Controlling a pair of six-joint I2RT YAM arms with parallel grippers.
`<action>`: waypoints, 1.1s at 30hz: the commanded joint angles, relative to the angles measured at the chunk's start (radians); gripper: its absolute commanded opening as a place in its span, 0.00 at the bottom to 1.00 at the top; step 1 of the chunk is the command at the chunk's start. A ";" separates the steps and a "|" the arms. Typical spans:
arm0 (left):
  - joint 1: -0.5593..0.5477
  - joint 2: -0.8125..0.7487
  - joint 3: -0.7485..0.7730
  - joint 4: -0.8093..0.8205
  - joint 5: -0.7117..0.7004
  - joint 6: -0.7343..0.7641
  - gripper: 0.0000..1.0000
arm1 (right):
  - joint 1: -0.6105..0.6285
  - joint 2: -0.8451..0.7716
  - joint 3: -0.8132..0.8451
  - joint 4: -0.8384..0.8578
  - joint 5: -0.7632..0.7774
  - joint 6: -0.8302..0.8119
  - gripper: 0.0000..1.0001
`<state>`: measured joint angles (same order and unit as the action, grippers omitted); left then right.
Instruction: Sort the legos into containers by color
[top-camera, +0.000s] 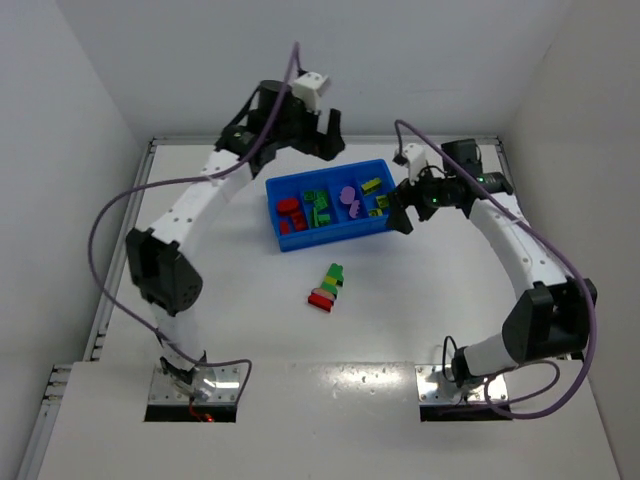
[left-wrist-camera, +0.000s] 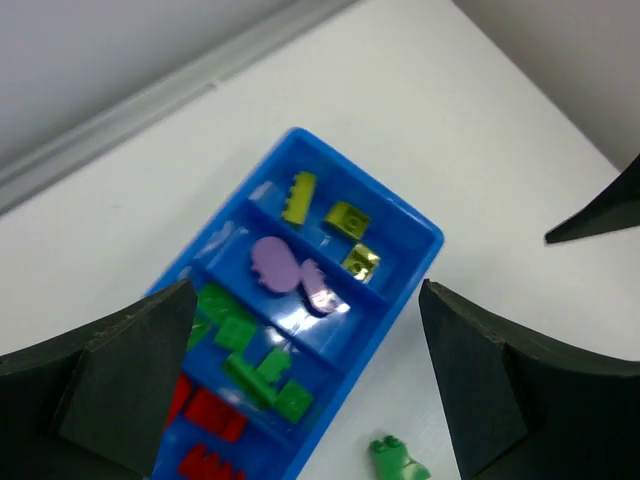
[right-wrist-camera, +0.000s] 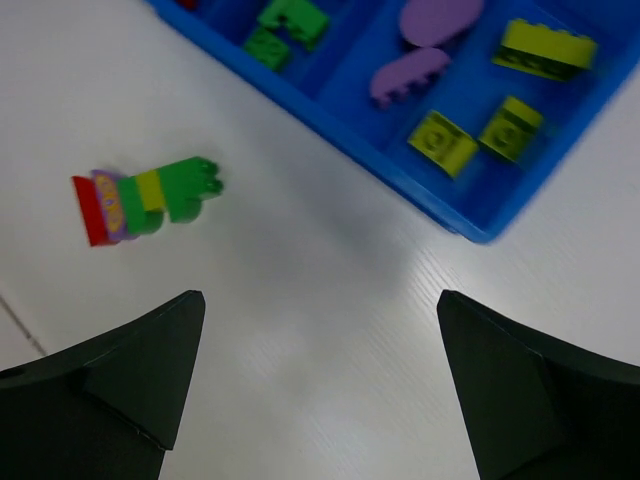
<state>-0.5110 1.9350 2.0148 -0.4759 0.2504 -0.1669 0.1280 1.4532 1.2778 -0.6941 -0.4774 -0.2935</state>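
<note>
Legos in one striped stack lie on the counter near the blue tray. My left claw and right claw gape empty; I should grip opposite ends squarely to split it.

The tray sits on the table, toward the far side and near the middle; thin walls divide it into four compartments in a row from left to right; each compartment holds loose bricks; the rightmost holds three, the one beside it two. A stack of bricks lies on its side on the table in front of the tray, near it but apart.
</note>
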 joint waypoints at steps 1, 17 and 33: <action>0.058 -0.143 -0.178 -0.085 -0.020 0.021 1.00 | 0.070 0.073 0.021 -0.022 -0.164 -0.125 1.00; 0.266 -0.577 -0.657 -0.231 0.158 0.124 1.00 | 0.343 0.098 -0.150 -0.015 -0.175 -0.695 0.90; 0.471 -0.720 -0.901 -0.179 0.449 0.104 1.00 | 0.504 0.229 -0.229 0.019 -0.177 -1.191 0.85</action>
<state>-0.0677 1.2289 1.1275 -0.6861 0.6048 -0.0582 0.6189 1.6402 1.0397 -0.7044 -0.5831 -1.3533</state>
